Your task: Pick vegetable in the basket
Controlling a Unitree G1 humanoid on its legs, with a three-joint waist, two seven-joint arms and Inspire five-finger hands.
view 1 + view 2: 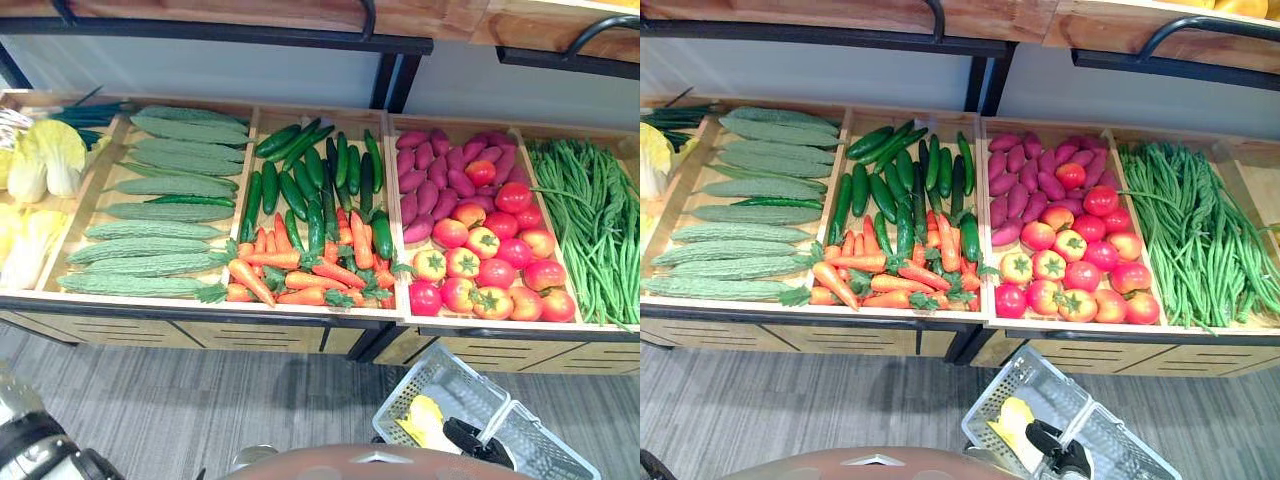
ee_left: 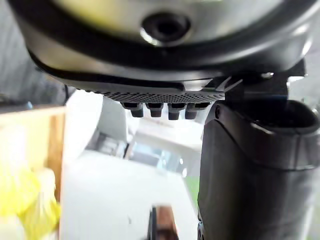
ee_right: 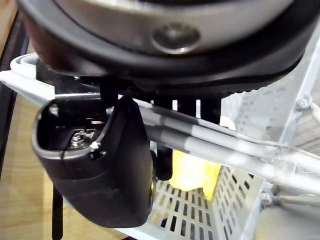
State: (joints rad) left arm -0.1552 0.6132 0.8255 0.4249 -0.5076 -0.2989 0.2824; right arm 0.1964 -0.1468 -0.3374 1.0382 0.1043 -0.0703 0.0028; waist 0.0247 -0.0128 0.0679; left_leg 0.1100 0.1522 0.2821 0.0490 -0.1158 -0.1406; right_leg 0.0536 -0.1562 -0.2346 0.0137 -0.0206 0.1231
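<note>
While I look down, my right hand (image 3: 100,165) has its fingers curled round the handle (image 3: 225,145) of the white basket (image 1: 440,370), low above the floor. One yellow vegetable (image 1: 425,420) lies inside it. My left hand (image 2: 255,165) is loose, holding nothing. Carrots (image 1: 300,270) and cucumbers (image 1: 300,185) fill the wooden shelf (image 1: 247,150) ahead.

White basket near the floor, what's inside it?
A yellow item lies in the white basket. The right hand, curled round the handle, covers part of it, so its kind is unclear.

Shop, vegetable display crates (image 1: 320,315), basket (image 1: 450,385)
</note>
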